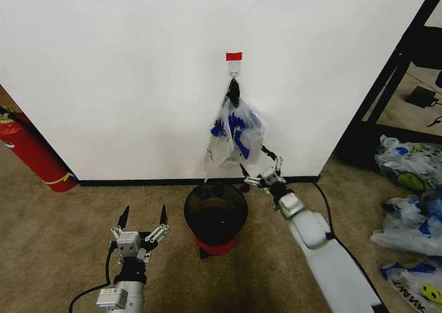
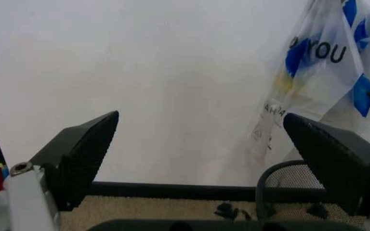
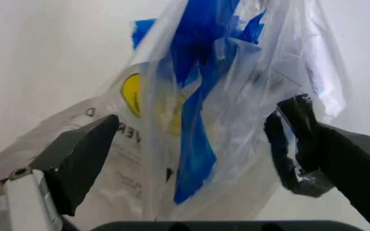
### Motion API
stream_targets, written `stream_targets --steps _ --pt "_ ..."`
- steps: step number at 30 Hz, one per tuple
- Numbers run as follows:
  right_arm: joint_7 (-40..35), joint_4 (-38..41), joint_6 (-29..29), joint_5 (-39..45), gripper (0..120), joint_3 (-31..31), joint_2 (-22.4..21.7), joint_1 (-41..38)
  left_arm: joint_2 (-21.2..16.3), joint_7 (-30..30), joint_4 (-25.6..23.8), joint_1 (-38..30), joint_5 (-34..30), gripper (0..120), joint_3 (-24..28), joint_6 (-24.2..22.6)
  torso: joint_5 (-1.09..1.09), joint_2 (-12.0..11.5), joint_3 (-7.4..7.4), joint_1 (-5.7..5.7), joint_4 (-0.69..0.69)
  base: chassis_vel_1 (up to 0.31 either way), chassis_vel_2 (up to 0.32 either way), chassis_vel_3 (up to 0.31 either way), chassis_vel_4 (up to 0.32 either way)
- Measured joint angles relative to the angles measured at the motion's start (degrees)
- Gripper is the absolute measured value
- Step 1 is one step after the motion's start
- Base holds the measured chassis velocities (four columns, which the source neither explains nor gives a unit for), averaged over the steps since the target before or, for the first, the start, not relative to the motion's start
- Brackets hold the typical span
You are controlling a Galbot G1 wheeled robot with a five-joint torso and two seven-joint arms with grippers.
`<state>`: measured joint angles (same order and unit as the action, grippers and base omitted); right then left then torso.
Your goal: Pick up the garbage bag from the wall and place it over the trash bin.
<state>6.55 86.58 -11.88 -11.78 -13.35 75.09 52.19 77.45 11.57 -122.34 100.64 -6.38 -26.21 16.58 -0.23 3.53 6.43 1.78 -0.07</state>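
Two grippers are in view before the white wall (image 1: 124, 64). We see the right gripper (image 1: 260, 166) reached forward and up on its extended arm, its fingers spread apart just below and beside the lower edge of the garbage bag (image 1: 235, 135). The bag hangs from a small metal hook (image 1: 234, 70) under a red tape strip (image 1: 234, 56) (a black clip gathers its top). Directly beneath stands the black trash bin (image 1: 215, 216) with a red base. The left gripper (image 1: 143, 222) is held in the air on the robot's left of the bin, pointing forward, fingers spread and holding nothing.

In the right wrist view, the bag (image 3: 217, 96) fills the gap between the parted fingers (image 3: 82, 159), showing yellow print and blue patches. The left wrist view adds "YOU" lettering on the bag (image 2: 326, 62) and the bin's mesh rim (image 2: 288, 178).
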Motion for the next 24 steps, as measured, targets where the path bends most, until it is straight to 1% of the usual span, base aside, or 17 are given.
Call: stream_targets --steps 3,7,12,17,18,20,22,24 --pt "-0.9 -1.6 0.1 -0.1 100 0.4 0.6 -1.4 0.0 0.0 0.2 -0.1 -0.1 100 0.0 0.0 0.0 0.0 0.0 0.0 0.0 0.0 0.0 0.0 0.0" --pt "-2.6 -3.7 1.2 2.3 100 1.2 1.3 -3.5 0.0 0.0 0.7 -0.3 -0.2 100 -0.1 0.1 0.0 0.0 0.0 0.0 -0.02 0.0 0.0 0.0 0.0" --pt "-3.0 -4.0 2.1 4.6 100 1.5 1.6 -4.2 0.0 0.0 0.9 -0.5 -0.4 100 -0.1 0.2 0.01 0.0 0.0 0.0 -0.02 0.0 0.0 0.0 0.0" --pt "-3.0 -5.0 2.0 4.3 99 1.9 2.3 -4.9 -0.1 -0.1 1.3 -0.6 -0.7 100 -0.2 0.4 0.0 0.0 0.0 0.0 -0.01 0.0 0.0 0.0 0.0" --pt "-3.0 -5.0 2.0 4.2 94 1.9 2.5 -5.0 -0.1 -0.1 1.3 -0.7 -0.8 100 -0.2 0.4 0.0 0.0 0.0 0.0 0.0 0.0 0.0 0.0 0.0" --pt "-3.0 -5.1 1.9 4.1 87 1.9 2.7 -4.9 -0.1 -0.1 1.4 -0.7 -0.9 100 -0.2 0.5 0.0 0.0 0.0 0.0 0.0 0.0 0.0 0.0 0.0" --pt "-3.0 -5.1 1.8 3.8 79 1.9 2.7 -4.7 -0.1 -0.1 1.5 -0.7 -1.0 100 -0.3 0.5 0.0 0.0 0.0 0.0 -0.01 0.0 0.0 0.0 0.0" --pt "-3.0 -4.9 1.8 3.6 69 1.9 2.7 -3.9 -0.1 -0.1 1.7 -0.8 -1.0 100 -0.3 0.6 0.01 0.0 0.0 0.0 -0.02 0.0 0.0 0.0 0.0"
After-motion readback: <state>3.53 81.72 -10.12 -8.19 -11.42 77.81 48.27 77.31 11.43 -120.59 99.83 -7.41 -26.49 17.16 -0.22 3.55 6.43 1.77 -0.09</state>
